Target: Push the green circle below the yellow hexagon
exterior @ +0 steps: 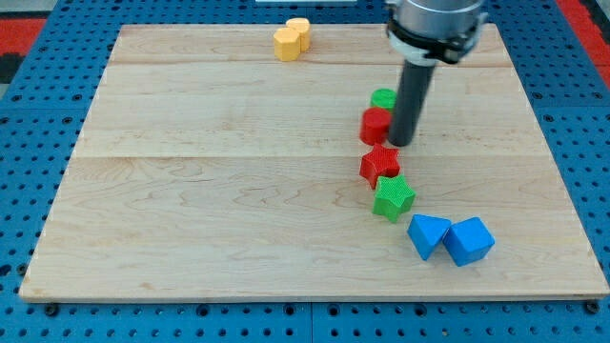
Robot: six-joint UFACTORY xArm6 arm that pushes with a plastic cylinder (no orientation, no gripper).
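The green circle (383, 98) lies right of the board's centre, partly hidden behind a red block (375, 125) and my rod. My tip (401, 143) rests on the board just right of the red block and just below the green circle. The yellow hexagon (287, 44) sits at the view's top, left of centre, touching a second yellow block (300, 30) at its upper right. The green circle is far to the right of and below the yellow hexagon.
A red star (379, 165) and a green star (393, 197) lie in a line below my tip. Two blue blocks (428, 234) (469, 240) sit at the lower right. The wooden board (210, 191) rests on a blue pegboard.
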